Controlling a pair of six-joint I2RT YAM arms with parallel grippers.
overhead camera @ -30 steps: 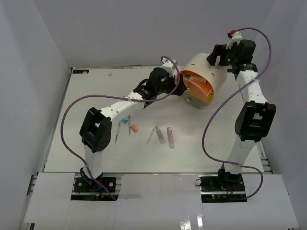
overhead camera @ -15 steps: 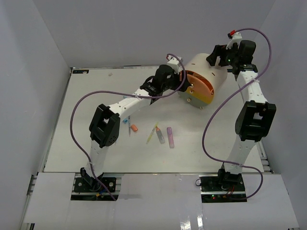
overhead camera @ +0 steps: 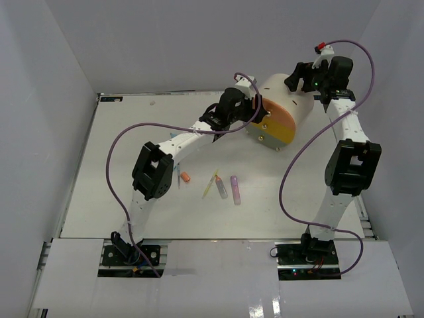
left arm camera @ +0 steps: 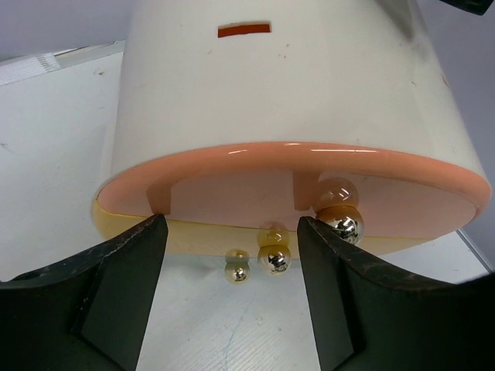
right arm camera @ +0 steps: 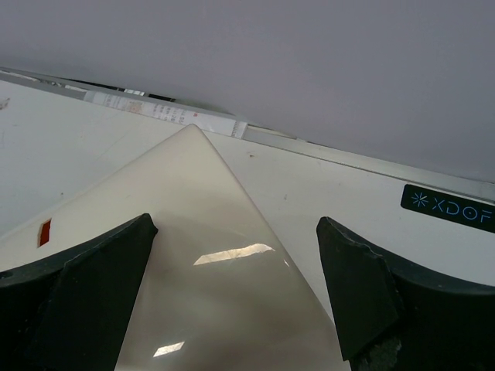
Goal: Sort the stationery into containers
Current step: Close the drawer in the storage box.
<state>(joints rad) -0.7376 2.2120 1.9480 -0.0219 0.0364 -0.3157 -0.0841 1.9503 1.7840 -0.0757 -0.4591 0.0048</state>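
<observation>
Your left gripper [left arm camera: 232,226], jaws spread and empty, has just pushed the orange drawer [left arm camera: 294,182] flush into the cream cylinder [overhead camera: 281,89]. Your right gripper [right arm camera: 236,226] hangs open above that cylinder. The purple marker [overhead camera: 235,189] and other pens lie in front of it, awaiting sorting.

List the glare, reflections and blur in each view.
Left wrist: knobs sparkle and mirror in the glossy orange drawer. Right wrist: two white glare patches on the cylinder. Top external: even light, faint shadows, pens small but distinct.
</observation>
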